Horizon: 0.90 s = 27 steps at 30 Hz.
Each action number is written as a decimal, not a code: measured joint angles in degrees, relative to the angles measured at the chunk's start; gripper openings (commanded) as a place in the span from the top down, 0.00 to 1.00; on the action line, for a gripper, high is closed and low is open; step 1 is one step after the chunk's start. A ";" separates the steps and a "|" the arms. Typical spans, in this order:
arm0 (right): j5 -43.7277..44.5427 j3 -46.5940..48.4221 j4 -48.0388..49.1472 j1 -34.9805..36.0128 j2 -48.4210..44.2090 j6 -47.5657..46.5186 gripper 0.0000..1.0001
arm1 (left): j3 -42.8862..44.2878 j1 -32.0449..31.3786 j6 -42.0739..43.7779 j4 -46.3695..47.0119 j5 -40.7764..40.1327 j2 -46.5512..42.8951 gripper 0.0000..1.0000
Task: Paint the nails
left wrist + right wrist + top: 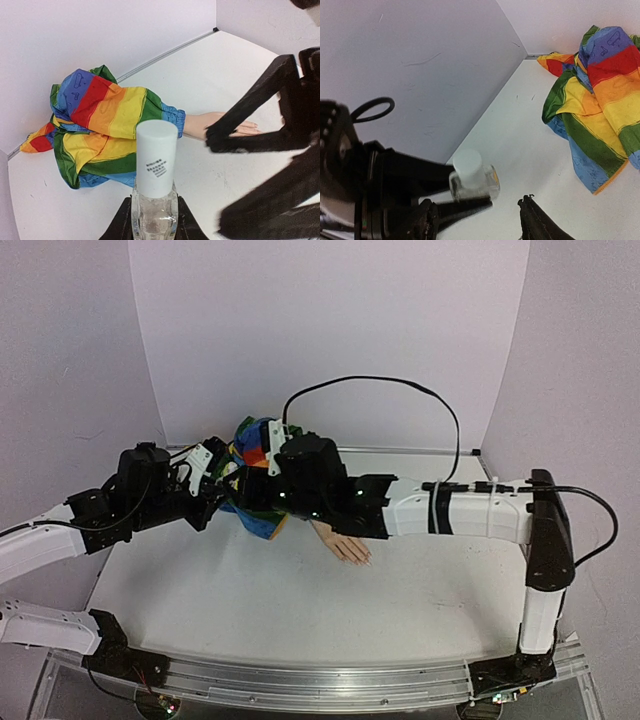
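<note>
Clenches left gripper (154, 225) on glass body of small clear bottle (154, 207), white cap (156, 160) on top, upright in left wrist view. Bottle at far left of table (250, 600), just near-left of rainbow-striped sleeve (255, 440), hidden under the arms in top view. Extends right arm across from the right, over the sleeve, right gripper (480, 212) released: fingers apart, nothing between them, tips close to the cap. Cannot tell contact between tips and cap. Both grippers facing each other across the bottle. Nails (363, 559) at fingertips of peach mannequin hand (343, 545), lying flat on table near centre, right of sleeve, fingers toward near right. Too small to tell paint or colour on nails. Wrist end of hand inside blue cuff of sleeve. Sleeve bunched in a heap toward far side, close to back wall (330, 330). Black cable (400, 382) in a loop above right arm, against back wall.
</note>
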 measured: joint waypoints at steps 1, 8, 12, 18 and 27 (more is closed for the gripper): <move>-1.20 -2.27 -0.13 -0.52 -2.16 -1.31 0.30 | 0.00 0.07 -0.02 0.68 0.09 0.00 1.00; -12.15 -14.99 0.81 -5.33 -12.98 -8.24 0.02 | 0.15 0.28 -0.20 2.25 2.29 -0.02 0.98; -18.10 -18.75 1.29 -7.82 -14.73 -12.02 0.02 | 0.22 0.35 -0.28 2.25 8.15 -0.02 0.96; -27.23 -24.57 4.11 -10.01 -18.23 -16.20 0.02 | 1.86 0.50 -1.33 2.25 26.43 1.64 0.98; -42.40 -28.70 15.19 -12.41 -24.20 -18.12 0.16 | 4.74 0.55 -4.44 2.67 50.18 7.74 1.00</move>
